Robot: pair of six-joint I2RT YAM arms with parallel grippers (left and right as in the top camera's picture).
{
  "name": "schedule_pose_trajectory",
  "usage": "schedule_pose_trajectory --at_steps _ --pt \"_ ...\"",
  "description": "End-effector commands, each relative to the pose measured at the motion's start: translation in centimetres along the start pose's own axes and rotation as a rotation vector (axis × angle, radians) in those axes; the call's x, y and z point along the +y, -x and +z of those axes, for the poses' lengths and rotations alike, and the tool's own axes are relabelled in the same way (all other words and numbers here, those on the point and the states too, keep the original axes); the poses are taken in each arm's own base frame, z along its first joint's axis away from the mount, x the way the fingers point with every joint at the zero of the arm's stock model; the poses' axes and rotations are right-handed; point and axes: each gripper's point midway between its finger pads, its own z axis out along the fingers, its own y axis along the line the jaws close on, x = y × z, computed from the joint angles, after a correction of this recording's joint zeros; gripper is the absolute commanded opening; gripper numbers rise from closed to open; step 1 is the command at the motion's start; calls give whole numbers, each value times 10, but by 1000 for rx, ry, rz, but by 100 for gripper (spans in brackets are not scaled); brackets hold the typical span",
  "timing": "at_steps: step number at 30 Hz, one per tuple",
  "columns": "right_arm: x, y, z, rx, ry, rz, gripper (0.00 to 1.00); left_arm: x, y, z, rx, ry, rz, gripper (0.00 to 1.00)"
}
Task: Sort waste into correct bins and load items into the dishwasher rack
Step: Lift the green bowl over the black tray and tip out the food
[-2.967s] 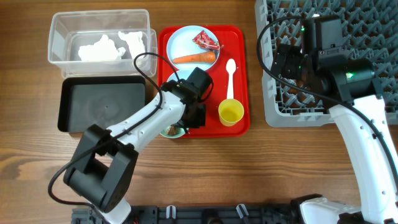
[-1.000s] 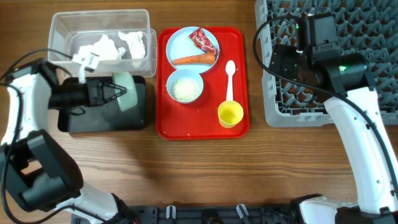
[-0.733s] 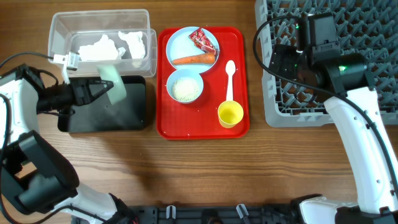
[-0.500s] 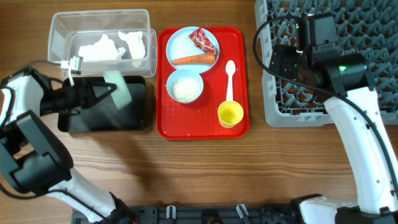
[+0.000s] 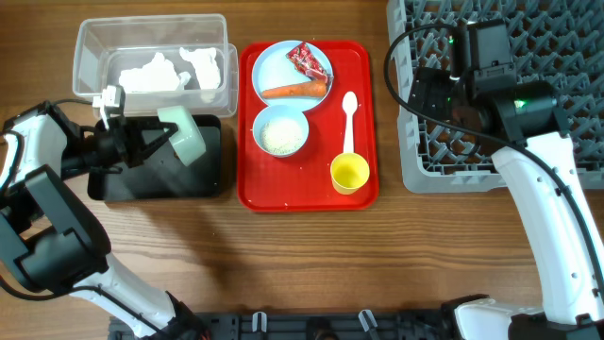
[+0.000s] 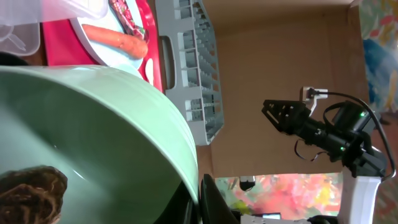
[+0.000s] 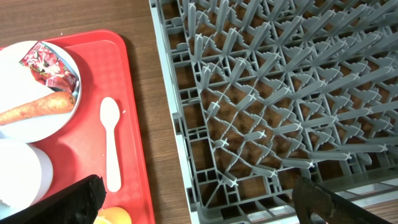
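Note:
My left gripper (image 5: 160, 142) is shut on the rim of the pale green bowl (image 5: 186, 138) and holds it tilted on its side over the black tray (image 5: 151, 178). In the left wrist view the bowl (image 6: 93, 124) fills the lower left of the frame, with the brown food lump (image 6: 31, 186) inside it. The clear tub (image 5: 85, 57) holds white napkins (image 5: 156, 74). On the red tray (image 5: 366, 113) are the blue plate (image 5: 274, 59) with wrapper (image 5: 311, 59) and carrot (image 5: 294, 89), the blue bowl of rice (image 5: 281, 132), the spoon (image 5: 349, 113) and the yellow cup (image 5: 350, 172). My right gripper (image 7: 199, 205) is open and empty over the left edge of the grey rack (image 5: 538, 28).
The rack (image 7: 267, 93) holds no dishes in view. A strip of bare wood lies between the red tray (image 7: 134, 124) and the rack. The spoon (image 7: 111, 143) and carrot (image 7: 37, 107) also show in the right wrist view.
My left arm has carried the green bowl off the red tray to above the black tray and turned it on its side. The right arm has barely moved.

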Motion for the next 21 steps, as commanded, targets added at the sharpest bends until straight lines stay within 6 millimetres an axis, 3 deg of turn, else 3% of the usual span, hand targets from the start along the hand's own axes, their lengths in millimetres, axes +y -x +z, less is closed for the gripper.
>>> schedule_pose_trajectory --at_steps 1,2,4,11,14,17,21 --pt "-3 1 3 2 -21 4 99 -13 14 -2 -65 -61 -15 4" --pt "-3 1 3 3 -21 4 100 -20 20 -3 -97 -111 -146 4" --pt "-3 1 3 3 -21 4 100 -29 28 -6 -133 -171 -229 4" --pt "-3 0 3 4 -21 4 100 -27 32 -7 -143 -168 -169 4" --pt "-3 2 3 -2 -19 5 100 -36 32 -2 -121 -158 -114 4" --pt "-3 2 3 -2 -19 5 100 -60 26 17 -29 -103 54 4" --pt "-3 3 3 -5 -19 6 100 -89 3 61 183 26 292 4"
